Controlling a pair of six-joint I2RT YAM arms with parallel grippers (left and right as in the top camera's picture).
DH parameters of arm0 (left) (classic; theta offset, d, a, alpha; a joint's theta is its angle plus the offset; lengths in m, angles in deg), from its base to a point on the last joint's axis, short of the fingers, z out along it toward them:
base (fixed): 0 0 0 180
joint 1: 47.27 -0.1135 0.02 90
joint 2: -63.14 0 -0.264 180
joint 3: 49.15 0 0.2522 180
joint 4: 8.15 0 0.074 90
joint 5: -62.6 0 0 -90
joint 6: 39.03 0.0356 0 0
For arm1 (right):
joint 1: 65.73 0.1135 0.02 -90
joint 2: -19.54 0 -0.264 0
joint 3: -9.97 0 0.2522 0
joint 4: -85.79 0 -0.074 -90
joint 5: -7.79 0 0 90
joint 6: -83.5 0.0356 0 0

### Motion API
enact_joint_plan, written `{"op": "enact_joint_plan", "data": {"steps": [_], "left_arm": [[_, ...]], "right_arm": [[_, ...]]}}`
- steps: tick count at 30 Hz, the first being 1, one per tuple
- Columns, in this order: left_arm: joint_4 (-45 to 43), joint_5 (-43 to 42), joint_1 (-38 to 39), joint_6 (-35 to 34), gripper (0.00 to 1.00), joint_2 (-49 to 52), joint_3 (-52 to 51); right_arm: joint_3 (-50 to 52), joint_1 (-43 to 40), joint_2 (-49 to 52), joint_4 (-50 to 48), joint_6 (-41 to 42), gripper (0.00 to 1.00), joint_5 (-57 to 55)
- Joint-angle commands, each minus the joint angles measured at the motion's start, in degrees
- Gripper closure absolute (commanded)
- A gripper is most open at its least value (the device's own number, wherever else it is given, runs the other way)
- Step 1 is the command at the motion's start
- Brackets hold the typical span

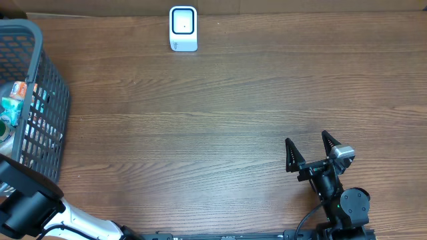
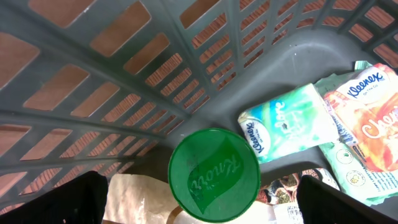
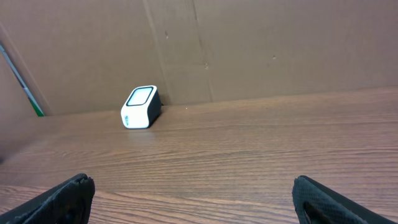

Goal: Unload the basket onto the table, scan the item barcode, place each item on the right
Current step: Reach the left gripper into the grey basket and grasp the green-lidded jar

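Green-lidded Knorr jar: lay inside grey basket, lower centre of left wrist view, Kleenex pack just beside it at right. Left gripper hung above lid, jaws spread wide, nothing held. Right gripper, lower right of overhead view, released, empty. Scanner stood top centre, well apart from basket. Step judged: pick-up, item not yet grasped. Next move probably called for descent around lid, closing, lift clear of basket wall, barcode turned toward scanner.
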Motion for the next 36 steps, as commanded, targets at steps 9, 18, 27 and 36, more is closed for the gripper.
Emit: {"op": "enact_joint_plan", "data": {"steps": [9, 18, 27, 36], "left_arm": [[-4.6, 0.7, -1.4, 2.0, 0.01, 0.7, -7.2], [-13.4, 0.1, -1.5, 2.0, 0.01, 0.7, -12.4], [-16.7, -2.3, -1.4, 2.0, 0.0, 1.0, -14.1], [-17.7, -2.3, -1.4, 2.2, 0.0, 4.1, -14.1]], "right_arm": [[0.6, -0.1, -0.5, -0.2, 0.1, 0.0, 0.3], [0.6, -0.1, -0.5, -0.2, 0.1, 0.0, 0.3], [0.6, -0.1, -0.5, -0.2, 0.1, 0.0, 0.3], [0.6, -0.1, -0.5, -0.2, 0.1, 0.0, 0.3]]}}
